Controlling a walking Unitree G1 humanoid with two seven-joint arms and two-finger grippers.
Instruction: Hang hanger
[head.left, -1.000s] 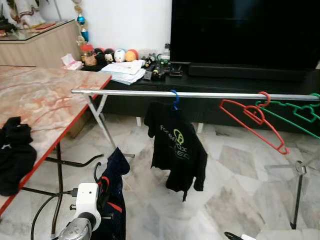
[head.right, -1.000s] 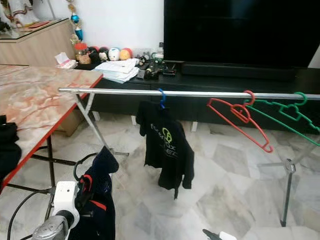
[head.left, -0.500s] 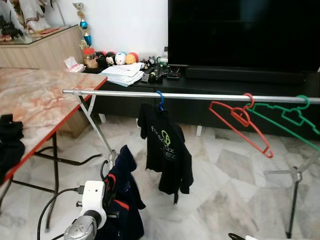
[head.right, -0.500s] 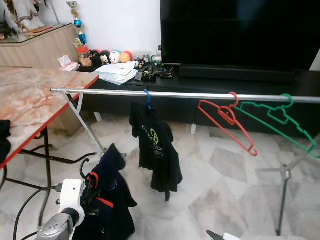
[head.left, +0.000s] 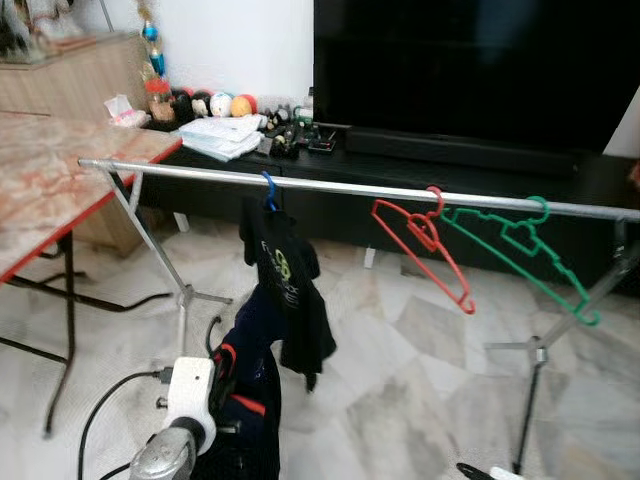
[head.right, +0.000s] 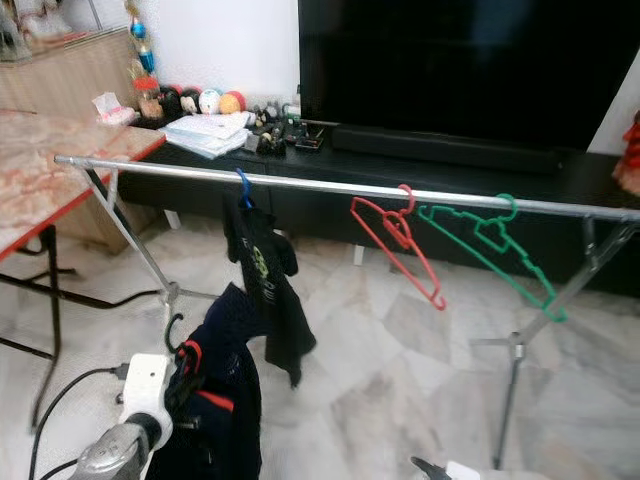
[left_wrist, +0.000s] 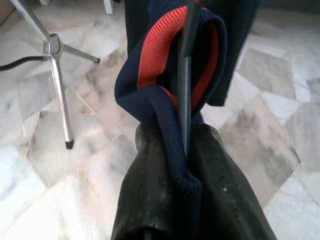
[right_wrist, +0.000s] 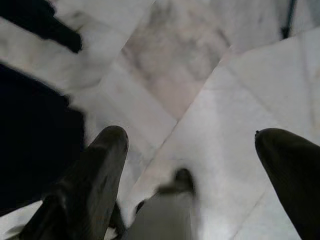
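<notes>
Holding a Dressed Hanger Below the Rail

Left gripper (left_wrist: 182, 150) has its jaws pinching the dark hanger (left_wrist: 184, 75) wearing a navy garment (head.left: 250, 390), low before the metal rail (head.left: 330, 186). Right gripper (right_wrist: 192, 165) hangs spread over the marble floor (head.left: 420, 390). Behind stand a television (head.left: 480, 70) and marble-topped table (head.left: 40, 180).

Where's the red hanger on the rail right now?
In the eye views the red hanger hangs empty on the silver rail, right of centre, between the black T-shirt and the green hanger.
</notes>
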